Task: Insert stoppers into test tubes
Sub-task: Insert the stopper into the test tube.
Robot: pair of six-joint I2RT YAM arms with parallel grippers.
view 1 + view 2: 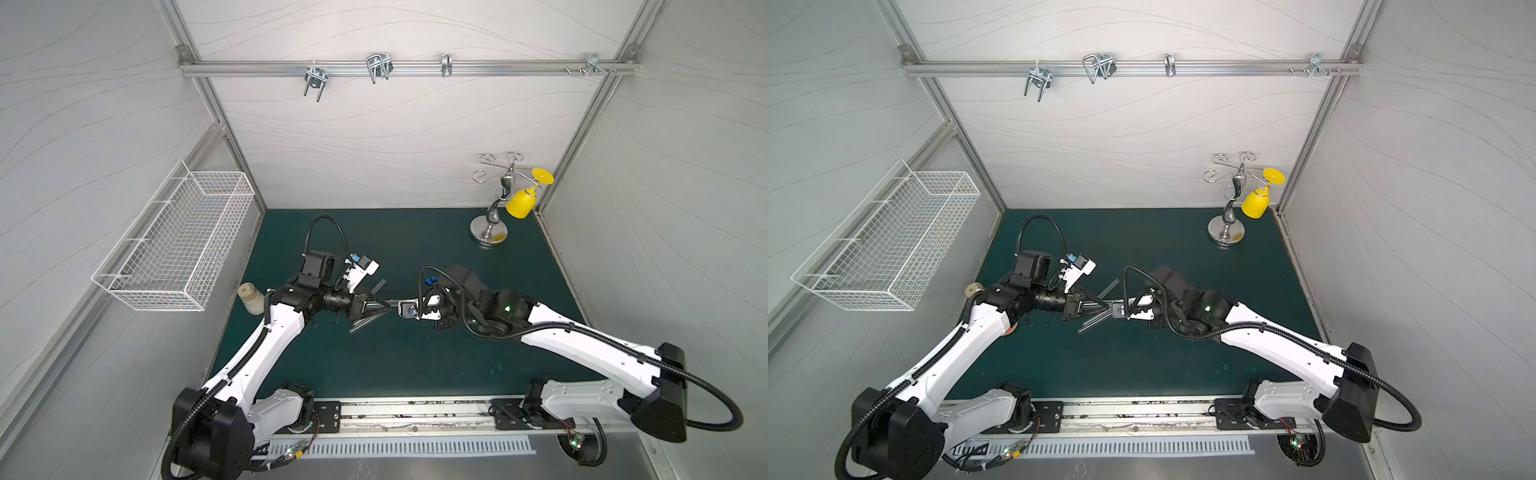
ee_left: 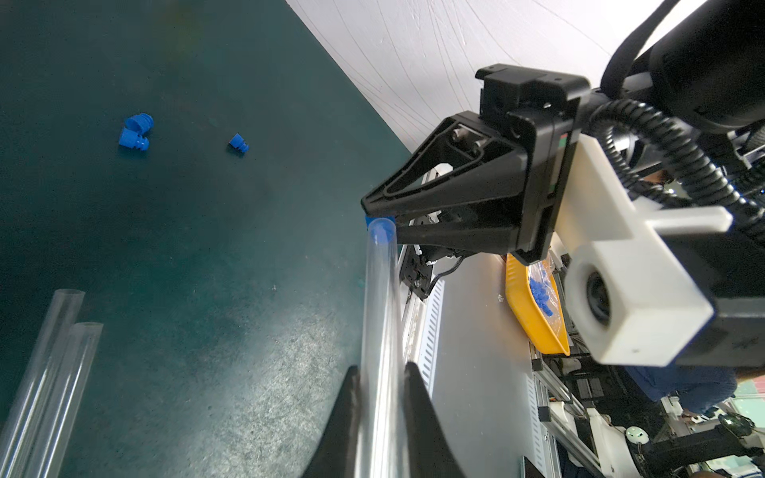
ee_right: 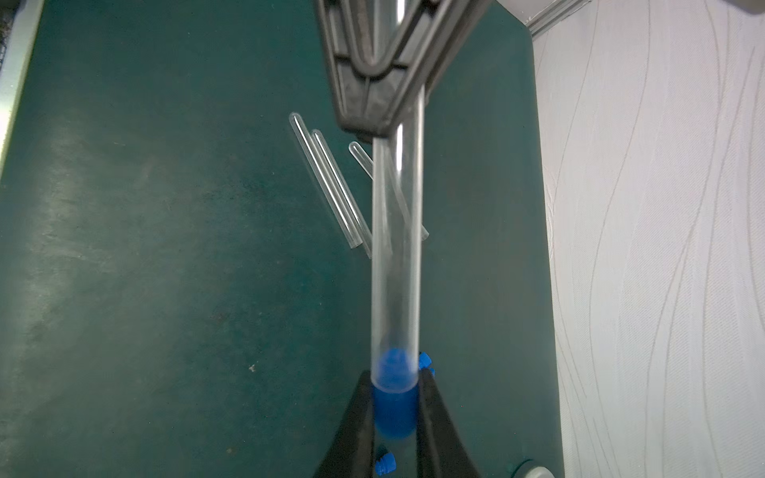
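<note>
Green table (image 1: 374,365), in both top views: two arms are meeting mid-table. Left wrist: left end effector (image 2: 381,368) is gripping one test tube (image 2: 378,298); three stoppers (image 2: 138,122) are lying loose. Right wrist: right end effector (image 3: 393,380) is clamping a stopper (image 3: 393,409) partly seated in that tube; three empty tubes (image 3: 327,182) are waiting, partly hidden by the held one.

Robotics lab cell, folks: aluminium framing (image 1: 498,68), white panel walls (image 1: 374,145), a green mat (image 1: 395,361) beneath the jaws, loose test tubes (image 3: 327,182) on it, mounting rail (image 1: 415,411) behind.
</note>
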